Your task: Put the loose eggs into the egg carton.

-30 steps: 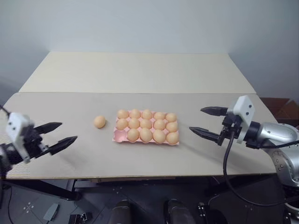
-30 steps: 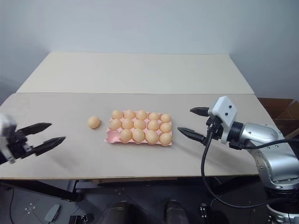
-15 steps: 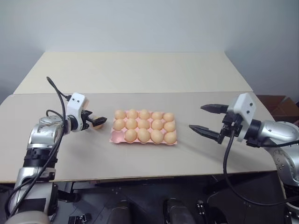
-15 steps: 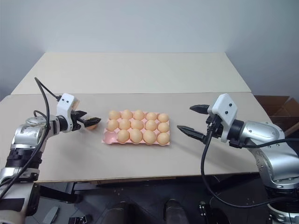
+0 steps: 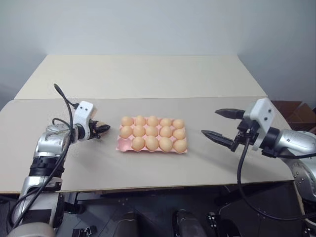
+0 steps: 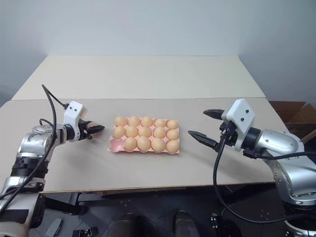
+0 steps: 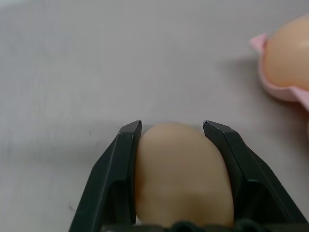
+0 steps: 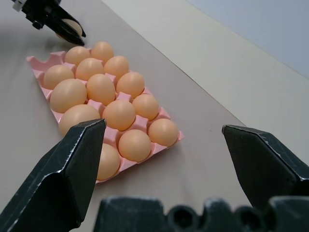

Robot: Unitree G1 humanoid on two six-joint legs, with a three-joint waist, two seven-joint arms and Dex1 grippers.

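One loose egg point(image 7: 181, 179), tan and oval, sits between the two black fingers of my left gripper point(image 5: 101, 129), which is shut on it low over the table, just left of the egg carton. The egg carton point(image 5: 121, 145) is a flat pink tray at the table's middle. Tan eggs fill all its cups except the front-left one, which is bare. My right gripper point(image 5: 210, 122) hovers open to the right of the carton, pointing toward it, with nothing between its fingers. In the right wrist view the carton point(image 8: 38, 62) lies ahead, with the left gripper point(image 8: 60, 21) beyond it.
The table point(image 5: 148, 79) is made of two pale boards with a seam running across behind the carton. A brown cardboard box point(image 5: 295, 109) stands past the table's right edge. A black cable loops off each forearm.
My left arm swung in from the near left edge to the egg beside the carton, and its fingers closed on the egg. The right gripper stayed in place, open.
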